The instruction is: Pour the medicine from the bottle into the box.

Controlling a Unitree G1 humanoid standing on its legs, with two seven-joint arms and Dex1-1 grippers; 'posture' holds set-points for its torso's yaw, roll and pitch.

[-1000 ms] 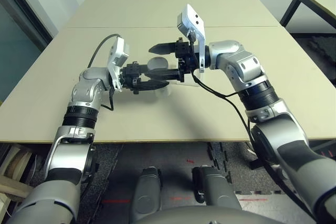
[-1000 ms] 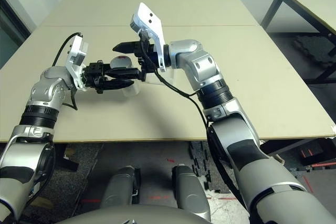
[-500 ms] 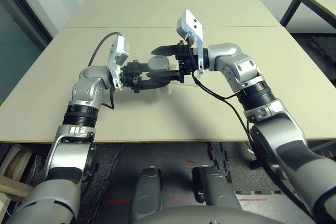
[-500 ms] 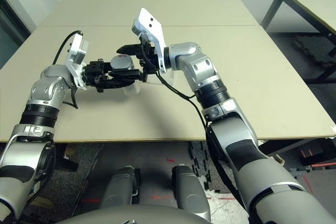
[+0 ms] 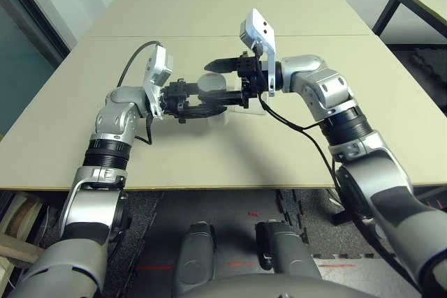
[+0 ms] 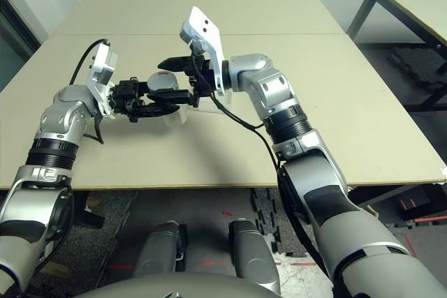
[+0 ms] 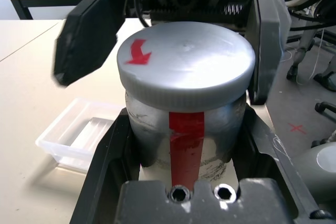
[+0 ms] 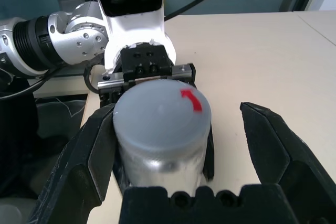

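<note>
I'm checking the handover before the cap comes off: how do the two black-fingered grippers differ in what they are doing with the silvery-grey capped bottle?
The left gripper is shut on the body of the silvery-grey bottle, holding it above the table; the right gripper is open, its fingers astride the round grey cap with one finger clearly apart from it. The left comes from the robot's left, the right from the opposite side. Both meet at the bottle, to the left of the clear plastic box.

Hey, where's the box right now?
The box sits on the table to the right of the bottle, which the left pincer grips above the table's middle.
</note>
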